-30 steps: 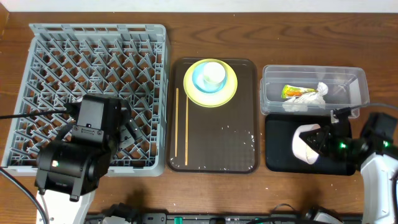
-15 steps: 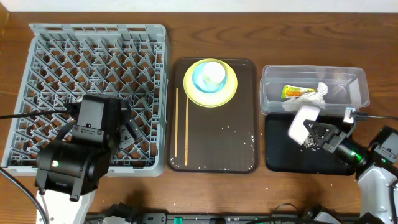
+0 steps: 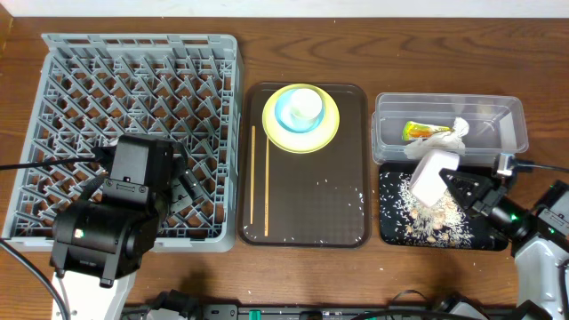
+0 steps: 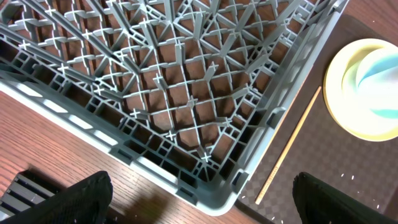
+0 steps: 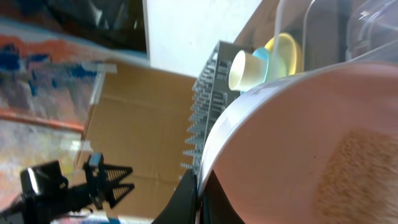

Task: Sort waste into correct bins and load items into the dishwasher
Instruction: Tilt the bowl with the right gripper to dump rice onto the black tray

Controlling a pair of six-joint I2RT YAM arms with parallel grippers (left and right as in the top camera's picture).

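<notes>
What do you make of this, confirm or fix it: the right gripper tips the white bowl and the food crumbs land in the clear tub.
Wrong bin. The right gripper tips the white bowl and the food crumbs land on the black tray, not in the clear tub; the overhead view shows it.

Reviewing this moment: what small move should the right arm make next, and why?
Probably tip the white bowl a little further over the black tray. The right gripper is shut on its rim, crumbs already lie on the tray, and a grainy patch shows inside the bowl.
</notes>
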